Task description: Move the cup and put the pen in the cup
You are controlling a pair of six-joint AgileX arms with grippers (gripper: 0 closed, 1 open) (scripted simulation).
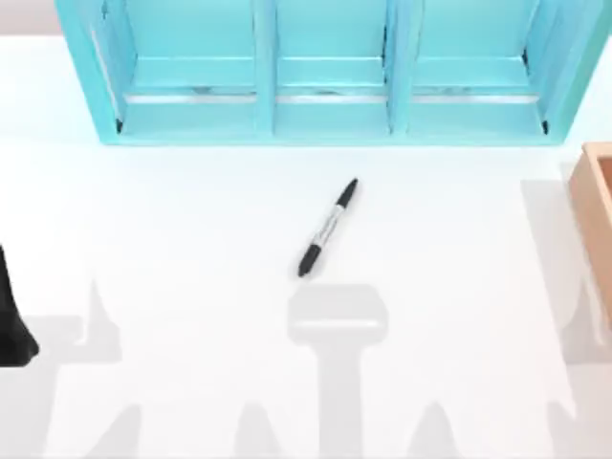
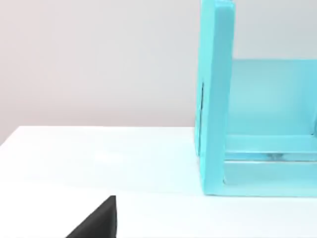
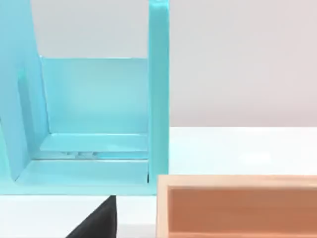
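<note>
The slim black marker pen (image 1: 328,228) lies alone, diagonal, on the white table (image 1: 191,220), near the turquoise three-bay shelf (image 1: 325,105). A light wooden box (image 1: 595,206) is cut off at the right edge. I cannot tell the state of either pincer.

A white table (image 1: 191,220) holds a turquoise shelf unit (image 1: 325,76) beside a wooden box (image 1: 595,196).

Even, bright light falls from overhead on the white table (image 1: 191,210), which looks nearly washed out. Soft grey shadows of the arms lie along its near edge, one broad shadow just below the pen (image 1: 328,228). The turquoise shelf (image 1: 325,76) shows pale sheen on its ledges. Edges are mildly soft in all three views, without visible bending at the borders
</note>
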